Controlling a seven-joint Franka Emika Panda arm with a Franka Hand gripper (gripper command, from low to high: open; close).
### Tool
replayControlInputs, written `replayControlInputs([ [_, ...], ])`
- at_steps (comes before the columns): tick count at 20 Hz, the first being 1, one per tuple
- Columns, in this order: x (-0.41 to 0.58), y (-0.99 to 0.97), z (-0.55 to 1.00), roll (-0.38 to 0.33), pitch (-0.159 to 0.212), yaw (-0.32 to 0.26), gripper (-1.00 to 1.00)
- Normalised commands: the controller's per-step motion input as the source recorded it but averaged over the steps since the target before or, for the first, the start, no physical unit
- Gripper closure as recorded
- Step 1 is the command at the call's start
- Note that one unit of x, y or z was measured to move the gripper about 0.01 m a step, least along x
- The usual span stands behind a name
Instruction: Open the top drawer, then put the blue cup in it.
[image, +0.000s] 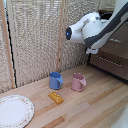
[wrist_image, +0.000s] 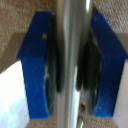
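Dresser (image: 116, 49) sits at the exterior view's right, dark brown, partly hidden by the arm (image: 92, 29). Arm reaches over to the dresser's upper front. Top drawer (image: 118, 36) is already pulled well out. A lower drawer front (image: 111, 61) with a silver bar shows beneath it, shut.

Table top is light wood planks in front of the dresser. Plate (image: 14, 111) lies far from the dresser, at the exterior view's lower left. Blue cup (image: 55, 80) stands upright on the table top, well away from the dresser, untouched. Pink mug (image: 78, 82) stands just beside the cup, on its dresser side. Small orange block (image: 56, 97) lies near the cup, toward the camera.

Wrist view: gripper (wrist_image: 71, 70), blue pads (wrist_image: 36, 65) closed narrow around the silver handle (wrist_image: 73, 30), bar clamped between both pads.

Progress, my read: handle grasped, pull is the step in hand. Left: release, fetch cup, place inside.
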Motion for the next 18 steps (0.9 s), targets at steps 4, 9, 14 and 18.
replayControlInputs([
  [4,0.724,0.08,0.00,-0.036,0.005,-0.065,1.00],
  [9,-0.023,0.24,0.02,-0.019,-0.027,-0.008,-1.00],
  [14,-0.025,0.29,0.35,0.008,-0.008,0.002,-1.00],
  [18,0.000,0.40,0.42,0.182,-0.057,-0.048,-1.00],
])
